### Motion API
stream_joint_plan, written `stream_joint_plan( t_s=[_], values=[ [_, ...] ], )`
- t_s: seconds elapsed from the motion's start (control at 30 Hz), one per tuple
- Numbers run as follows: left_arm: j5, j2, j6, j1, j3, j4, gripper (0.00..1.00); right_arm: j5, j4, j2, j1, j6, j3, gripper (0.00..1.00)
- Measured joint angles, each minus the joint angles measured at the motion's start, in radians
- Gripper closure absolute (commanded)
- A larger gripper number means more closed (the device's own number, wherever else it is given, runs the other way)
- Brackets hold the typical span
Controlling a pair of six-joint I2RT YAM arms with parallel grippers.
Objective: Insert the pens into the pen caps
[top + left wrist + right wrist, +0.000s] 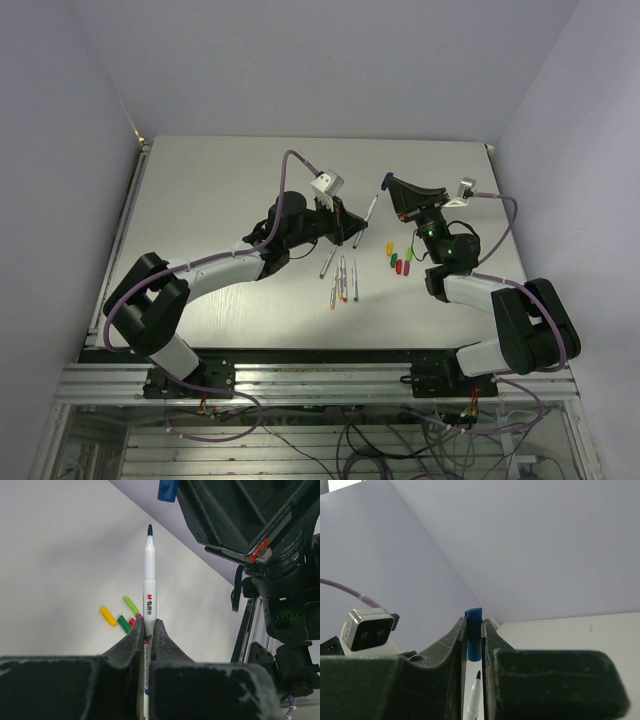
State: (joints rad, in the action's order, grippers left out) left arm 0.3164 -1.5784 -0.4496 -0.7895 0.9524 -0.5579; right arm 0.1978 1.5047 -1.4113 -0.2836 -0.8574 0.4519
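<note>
Your left gripper (148,626) is clamped on a pen (149,575), blue tip up. Your right gripper (474,622) pinches the blue cap (474,645). The tip sits close under that cap, not touching. Both are held high over the middle of the table (200,200), well apart from the walls (60,150) at its left, right and far edges. Down below lie five more pens (342,280), and just right of them the other caps (398,262). The held barrel reads "M&G". Your left arm stretches in from the left; your right arm is folded, wrist turned left.
</note>
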Motion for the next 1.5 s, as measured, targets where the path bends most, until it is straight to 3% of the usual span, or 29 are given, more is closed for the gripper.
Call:
stream_joint_plan(
  t_s=[0.93,1.5],
  values=[
    [-0.005,0.000,-0.003,0.000,0.000,-0.022,0.93,0.061,0.010,-0.046,0.000,-0.053,0.000,1.00],
    [-0.058,0.000,-0.022,0.000,-0.037,-0.082,0.93,0.195,0.031,-0.146,0.005,-0.201,0.009,0.98]
  ],
)
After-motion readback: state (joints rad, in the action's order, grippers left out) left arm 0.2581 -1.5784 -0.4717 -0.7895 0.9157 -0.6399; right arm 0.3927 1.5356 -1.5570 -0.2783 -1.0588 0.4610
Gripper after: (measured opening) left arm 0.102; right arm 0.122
